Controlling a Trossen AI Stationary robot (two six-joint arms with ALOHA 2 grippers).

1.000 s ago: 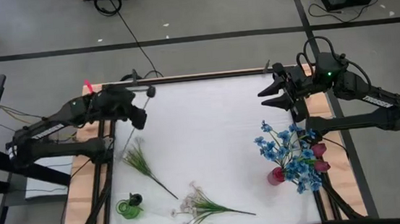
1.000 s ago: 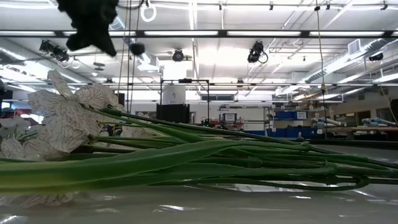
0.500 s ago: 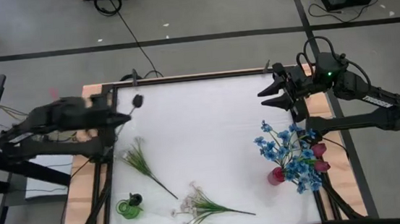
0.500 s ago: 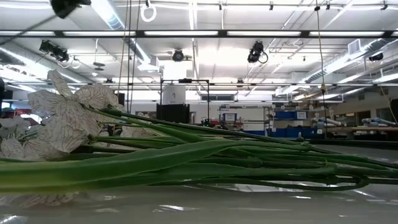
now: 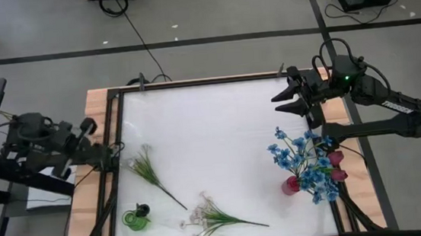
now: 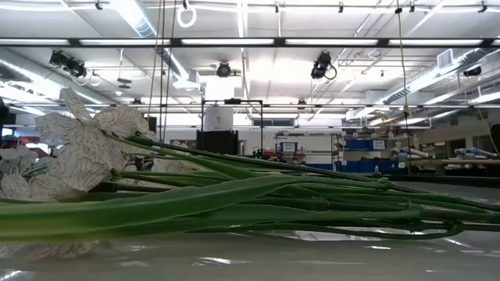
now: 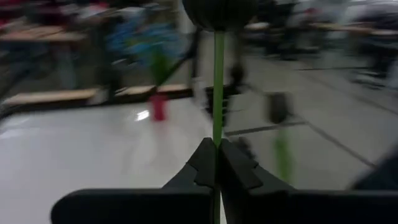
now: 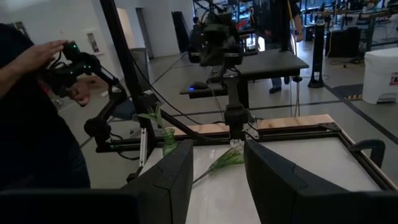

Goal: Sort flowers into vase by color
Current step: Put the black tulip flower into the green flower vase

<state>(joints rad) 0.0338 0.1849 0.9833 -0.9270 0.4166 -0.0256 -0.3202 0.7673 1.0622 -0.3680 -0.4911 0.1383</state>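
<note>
Our left hand (image 7: 216, 155) sits off the left edge of the bench (image 5: 211, 125), the arm folded back over the frame there. Its fingers are pressed together on a thin green stem, and the wrist view shows that stem running straight up from the pinch to a dark, near-black bud (image 7: 217, 12). From above, the bud shows as a small dark knob just outside the bench's left rail.

Our right hand (image 5: 289, 100) hangs over the far right part of the bench, its fingers spread with nothing between them.

Below it, near the right edge, stands a red vase (image 5: 290, 185) carrying the blue flowers (image 5: 302, 160). The dark red tulips (image 5: 336, 157) show just beside that blue cluster. We cannot tell whether their stems sit in the same vase.

At the near left corner stands a small green vase (image 5: 136, 218). A green spray (image 5: 150, 173) lies flat on the bench just beyond it, its stem slanting toward the middle. The white flowers (image 5: 207, 214) lie near the front edge, between the two vases, blossoms to the left and stems trailing right. In the low view they fill the foreground, pale veined petals on the left and long green stems crossing to the right.

Beyond the bench, the right wrist view catches a person (image 8: 31, 124) in dark clothing, both hands on a small dark arm rig.
</note>
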